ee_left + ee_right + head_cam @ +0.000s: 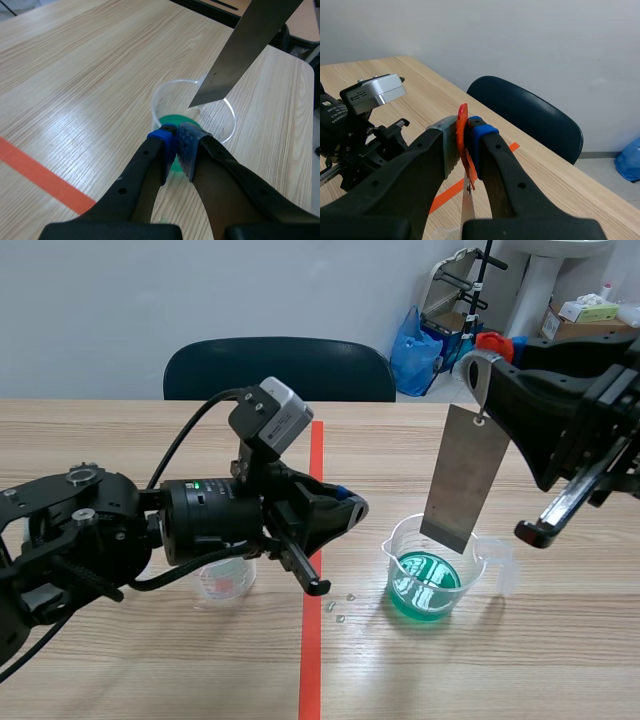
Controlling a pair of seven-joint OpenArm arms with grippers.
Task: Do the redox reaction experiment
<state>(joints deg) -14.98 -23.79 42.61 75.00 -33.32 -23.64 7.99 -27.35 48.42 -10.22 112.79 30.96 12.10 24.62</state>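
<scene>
Metal strip [462, 480] hangs over the beaker [392, 550] of green water right of the desk's [120, 440] tape line (ready to dip); right end effector [465, 131] pinches its orange tab [463, 120]; left end effector [177, 142] closed, empty.

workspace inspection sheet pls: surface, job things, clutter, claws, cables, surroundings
surface: wooden table, orange-red tape line down the middle
job's things: beaker of green liquid; metal plate hanging over it, seemingly above the liquid; clear beaker behind the left arm
clutter: small clear bits by the tape line
claws: left claw shut on nothing, near the beaker of green liquid; right claw shut on an orange tab, the plate hanging below it
cables: black cable looping along the left arm
surroundings: dark chair, blue bag, boxes
</scene>
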